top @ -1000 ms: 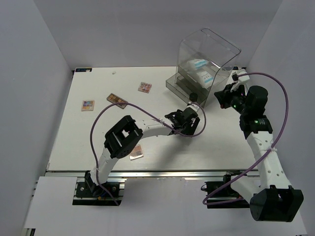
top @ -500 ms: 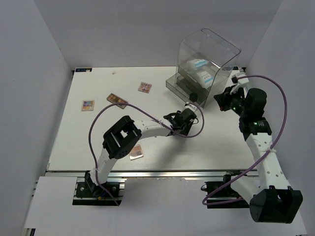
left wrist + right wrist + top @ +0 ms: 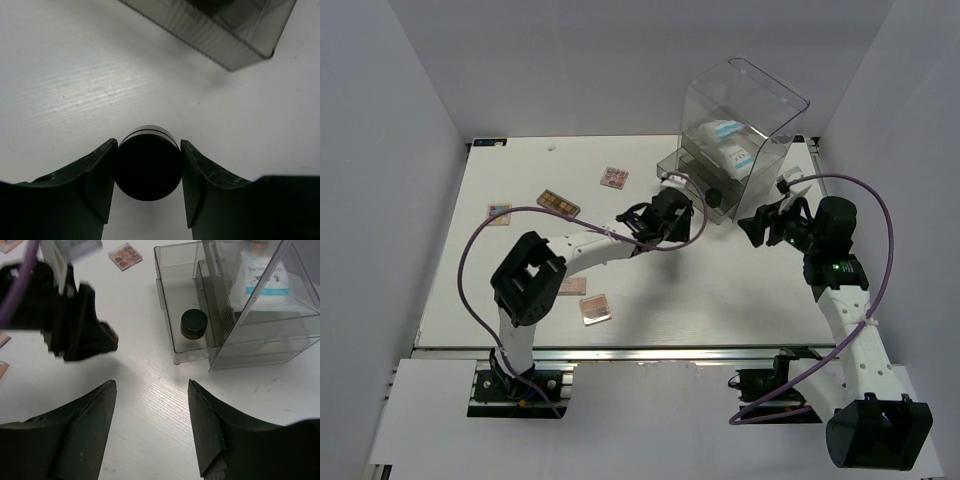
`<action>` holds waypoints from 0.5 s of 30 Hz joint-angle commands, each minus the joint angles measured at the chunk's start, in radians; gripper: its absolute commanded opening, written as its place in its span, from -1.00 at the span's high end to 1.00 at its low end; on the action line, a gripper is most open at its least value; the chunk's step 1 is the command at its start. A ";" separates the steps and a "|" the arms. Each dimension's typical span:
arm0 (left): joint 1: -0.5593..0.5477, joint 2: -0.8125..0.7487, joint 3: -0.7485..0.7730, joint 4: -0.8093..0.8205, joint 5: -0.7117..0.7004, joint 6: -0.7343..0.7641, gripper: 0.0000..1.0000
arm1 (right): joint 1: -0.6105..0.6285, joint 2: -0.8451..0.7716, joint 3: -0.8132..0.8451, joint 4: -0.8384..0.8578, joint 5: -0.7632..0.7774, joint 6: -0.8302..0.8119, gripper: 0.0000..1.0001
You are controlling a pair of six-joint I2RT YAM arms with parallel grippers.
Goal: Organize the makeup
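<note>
In the left wrist view my left gripper [image 3: 148, 145] is shut on a small round black jar [image 3: 147, 165], just above the white table. From above, that gripper [image 3: 665, 215] hangs left of the open bottom drawer [image 3: 682, 180] of the clear drawer box [image 3: 740, 110]. A second black jar [image 3: 193, 323] sits in that drawer, and white blue-printed pouches [image 3: 730, 145] lie in the upper levels. My right gripper [image 3: 152, 390] is open and holds nothing, right of the drawer. Pink and brown palettes [image 3: 614, 178] [image 3: 558, 204] [image 3: 499, 211] lie on the table.
Two more palettes [image 3: 572, 286] [image 3: 595, 308] lie near the left arm's elbow. The left arm's purple cable [image 3: 480, 250] loops over the left of the table. Grey walls close in the table on three sides.
My left gripper has moved up and left with the black jar, to the drawer's front. My right gripper has opened and drawn back from the box's side.
</note>
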 commanded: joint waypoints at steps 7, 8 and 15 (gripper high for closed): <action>0.148 -0.085 0.084 0.109 0.149 -0.105 1.00 | -0.002 0.000 -0.032 0.028 -0.069 -0.048 -0.28; 0.175 -0.080 0.100 0.118 0.165 -0.133 1.00 | -0.002 -0.002 -0.040 0.031 -0.070 -0.045 -0.28; 0.283 0.010 0.169 0.244 0.292 -0.297 1.00 | -0.004 -0.008 -0.077 0.057 -0.077 -0.013 -0.28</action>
